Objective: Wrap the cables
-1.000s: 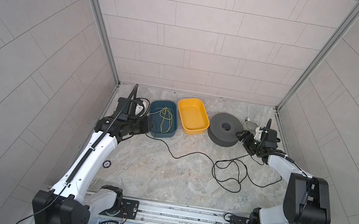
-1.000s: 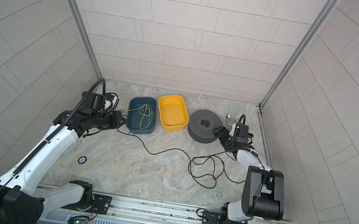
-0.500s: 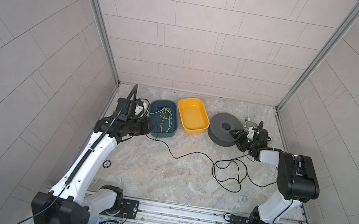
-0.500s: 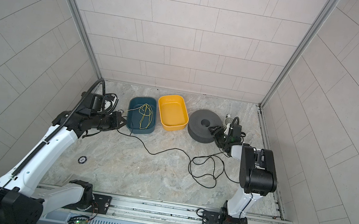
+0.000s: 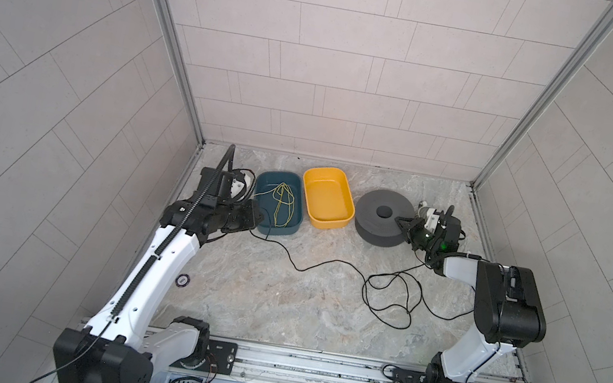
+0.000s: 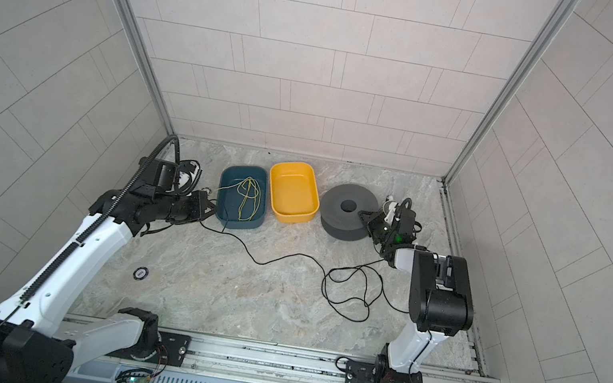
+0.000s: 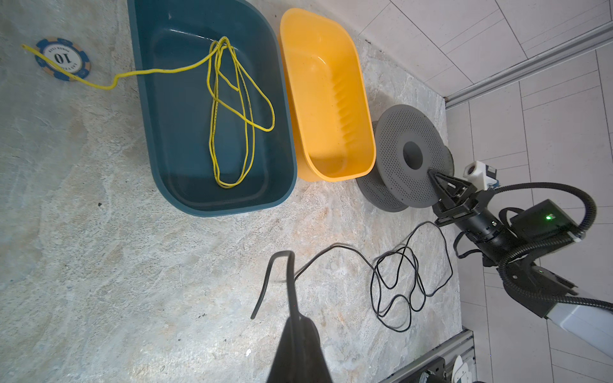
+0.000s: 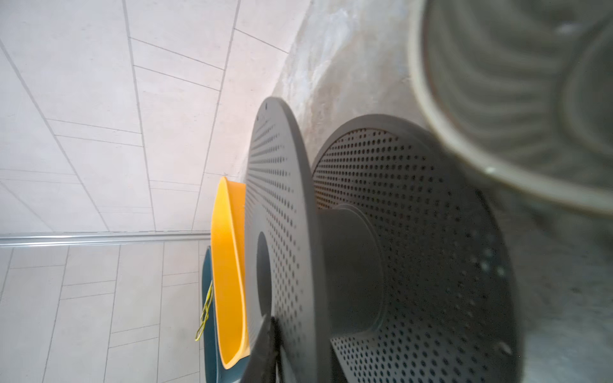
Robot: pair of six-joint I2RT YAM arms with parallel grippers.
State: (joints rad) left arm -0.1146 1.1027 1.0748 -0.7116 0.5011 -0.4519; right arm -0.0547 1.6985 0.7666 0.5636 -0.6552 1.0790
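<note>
Grips cable [image 7: 335, 245] near its free end in left gripper [image 7: 296, 318], clamped tight. Holds rim of spool [image 7: 391, 142] top flange in right gripper. Only in left wrist view: cable's stub beyond the grip; in both top views: loose loops on floor [image 5: 278, 301] near spool. Between spool and teal bin [image 7: 159, 165] with cord [image 7: 229, 185], yellow bin [image 7: 318, 83]

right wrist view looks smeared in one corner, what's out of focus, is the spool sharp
Right wrist view: a big ribbed shape close to the lens is badly blurred, too soft to identify; the gray spool beyond it is fairly sharp, holes readable. Left wrist view: spool crisp, left gripper and the black cable it pinches soft and dark up close.
</note>
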